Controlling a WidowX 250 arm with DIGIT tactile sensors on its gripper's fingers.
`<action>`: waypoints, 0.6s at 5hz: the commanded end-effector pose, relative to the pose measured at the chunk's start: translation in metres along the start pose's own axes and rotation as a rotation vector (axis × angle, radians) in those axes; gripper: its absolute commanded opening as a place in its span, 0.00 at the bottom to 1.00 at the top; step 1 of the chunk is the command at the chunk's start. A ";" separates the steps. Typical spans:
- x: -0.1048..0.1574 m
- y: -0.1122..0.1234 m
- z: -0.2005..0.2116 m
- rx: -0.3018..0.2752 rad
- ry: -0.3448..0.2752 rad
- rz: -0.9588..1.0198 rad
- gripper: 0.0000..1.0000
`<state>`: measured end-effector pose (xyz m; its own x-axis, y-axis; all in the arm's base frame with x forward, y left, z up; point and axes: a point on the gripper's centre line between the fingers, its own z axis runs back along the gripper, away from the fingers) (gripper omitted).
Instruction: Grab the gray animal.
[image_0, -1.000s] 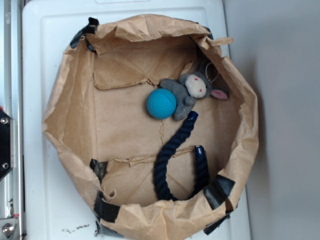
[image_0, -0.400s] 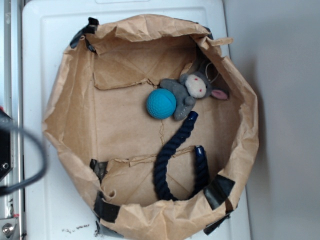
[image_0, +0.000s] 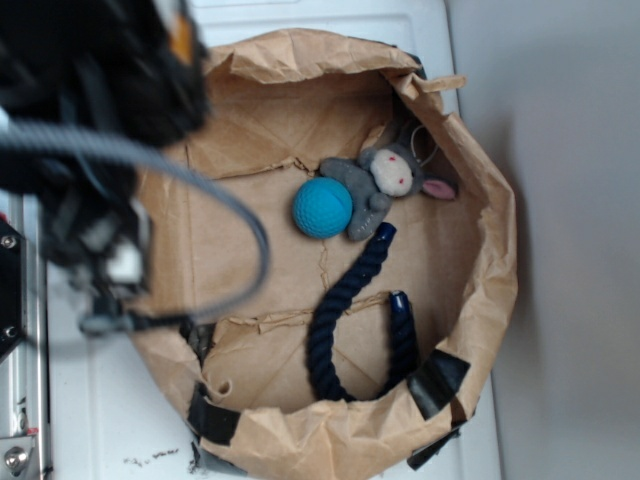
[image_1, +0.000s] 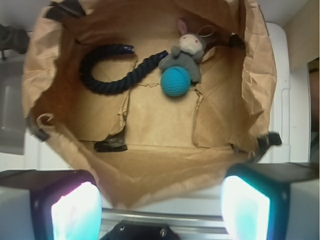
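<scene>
A small gray plush animal (image_0: 388, 178) with a cream face lies inside a crumpled brown paper bag (image_0: 480, 300), touching a teal-blue ball (image_0: 322, 208). The gripper (image_1: 160, 205) hovers above the bag's near edge, its fingers wide apart and empty.

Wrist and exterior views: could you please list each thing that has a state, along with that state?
Gripper: open, empty, fingers outside the bag.
Gray animal: lying against the ball, ungrasped.
Teal-blue ball: resting on the bag floor.
Navy rope: curled in a U.
Paper bag: open, rim crumpled.
</scene>
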<state>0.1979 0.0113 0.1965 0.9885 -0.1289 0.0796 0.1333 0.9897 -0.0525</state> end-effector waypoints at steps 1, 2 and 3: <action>0.038 -0.013 -0.031 0.033 -0.003 0.017 1.00; 0.014 0.020 -0.046 0.002 0.020 0.089 1.00; 0.014 0.020 -0.046 0.002 0.020 0.089 1.00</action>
<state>0.2144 0.0260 0.1423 0.9988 -0.0467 0.0145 0.0476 0.9968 -0.0636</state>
